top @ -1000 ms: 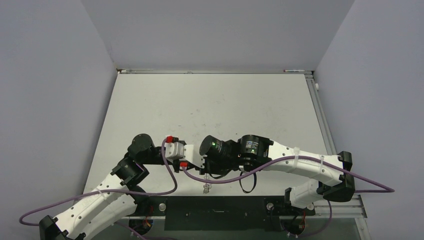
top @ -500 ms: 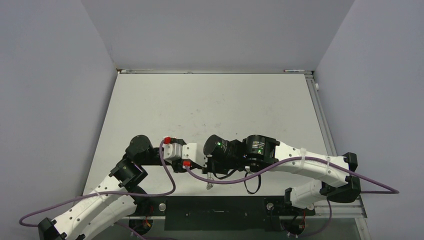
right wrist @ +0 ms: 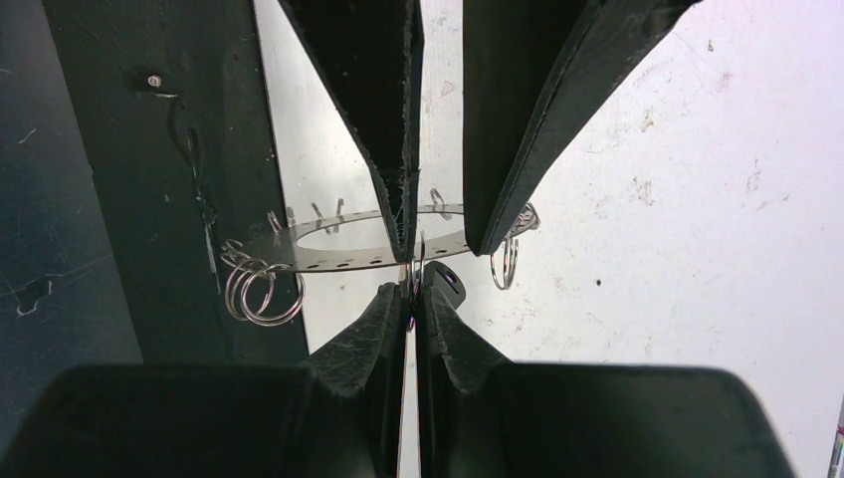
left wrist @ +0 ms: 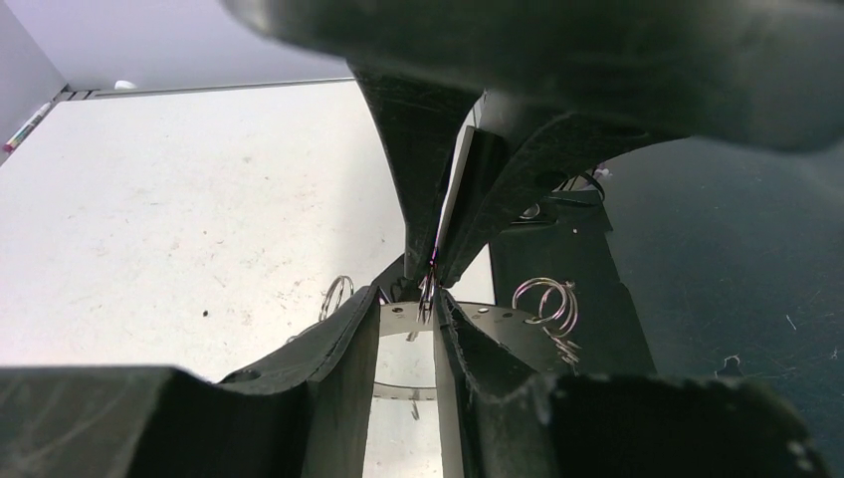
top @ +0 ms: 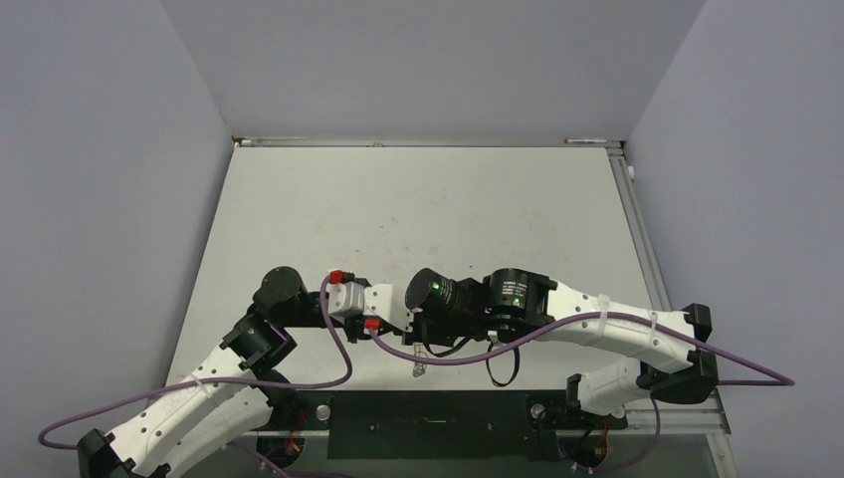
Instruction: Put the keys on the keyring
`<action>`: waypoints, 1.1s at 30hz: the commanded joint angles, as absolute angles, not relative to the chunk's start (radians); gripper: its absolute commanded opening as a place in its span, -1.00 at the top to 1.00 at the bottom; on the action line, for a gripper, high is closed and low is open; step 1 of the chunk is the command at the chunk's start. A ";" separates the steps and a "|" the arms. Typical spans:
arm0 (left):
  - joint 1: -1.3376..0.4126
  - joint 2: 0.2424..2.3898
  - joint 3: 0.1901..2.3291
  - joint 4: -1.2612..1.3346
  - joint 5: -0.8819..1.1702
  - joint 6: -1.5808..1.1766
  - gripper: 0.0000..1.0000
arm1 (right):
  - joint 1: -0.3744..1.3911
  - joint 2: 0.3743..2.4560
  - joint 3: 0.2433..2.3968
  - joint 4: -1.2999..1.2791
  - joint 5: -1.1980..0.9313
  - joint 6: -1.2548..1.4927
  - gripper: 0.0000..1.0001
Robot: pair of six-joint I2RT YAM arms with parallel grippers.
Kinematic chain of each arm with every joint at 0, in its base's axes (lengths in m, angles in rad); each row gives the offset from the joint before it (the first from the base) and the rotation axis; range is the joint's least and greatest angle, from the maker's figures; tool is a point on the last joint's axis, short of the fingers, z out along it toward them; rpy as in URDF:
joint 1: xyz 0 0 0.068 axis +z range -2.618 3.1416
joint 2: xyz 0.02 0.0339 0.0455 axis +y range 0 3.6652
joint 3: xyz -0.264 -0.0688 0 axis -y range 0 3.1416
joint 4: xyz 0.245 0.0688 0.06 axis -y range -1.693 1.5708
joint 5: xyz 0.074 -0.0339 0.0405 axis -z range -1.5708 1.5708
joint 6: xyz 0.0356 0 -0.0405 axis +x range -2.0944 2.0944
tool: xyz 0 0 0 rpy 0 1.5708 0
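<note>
Where the two arms meet at the near edge, the table [top: 418,199] is a matt off-white sheet, scuffed and flecked with small dark marks. Plain pale lavender walls [top: 418,70] close it in on three sides. A silver rail [top: 637,229] runs along its right edge and a black base plate [right wrist: 129,199] along the near edge.

The keyring [right wrist: 281,246] is a thin, flat grey metal band with a wide central hole and a row of small punched holes. It hangs in the air between the two grippers' fingertips, just short of the black plate. Bright round wire loops [right wrist: 254,289] hang off its rim.

Left gripper [left wrist: 408,299]: jaws parted, and its dark, rough-faced wedge fingers taper to tips that meet the ring's band, a stretch of which shows in the gap. Contact pressure cannot be confirmed.

Right gripper [right wrist: 410,294]: jaws closed to a narrow slit at the ring's near rim, directly opposite the left tips. They pinch a thin silvery sliver. A small dark piece with a pale glint sits just beside those tips — most likely the keys [right wrist: 445,282], though too small to be certain.

Purple cables [top: 343,368] loop loosely along both white arm links.
</note>
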State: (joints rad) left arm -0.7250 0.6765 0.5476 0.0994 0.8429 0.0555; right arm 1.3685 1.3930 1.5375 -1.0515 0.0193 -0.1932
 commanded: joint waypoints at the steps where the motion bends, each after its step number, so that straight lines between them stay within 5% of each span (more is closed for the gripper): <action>1: -0.730 0.698 0.584 0.124 0.853 0.040 0.54 | 1.375 1.360 1.571 -0.987 0.041 -0.188 0.90; 20: -0.739 0.698 0.580 0.127 0.859 0.028 0.75 | 1.376 1.360 1.578 -0.942 0.039 -0.193 0.90; 33: -0.748 0.694 0.575 0.127 0.853 0.025 0.44 | 1.375 1.363 1.573 -0.918 0.043 -0.189 0.90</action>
State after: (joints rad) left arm -0.7357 0.6895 0.5507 0.1268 0.8524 0.0292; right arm 1.3689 1.3930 1.5372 -1.0405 0.0223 -0.1940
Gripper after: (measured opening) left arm 0.280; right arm 0.071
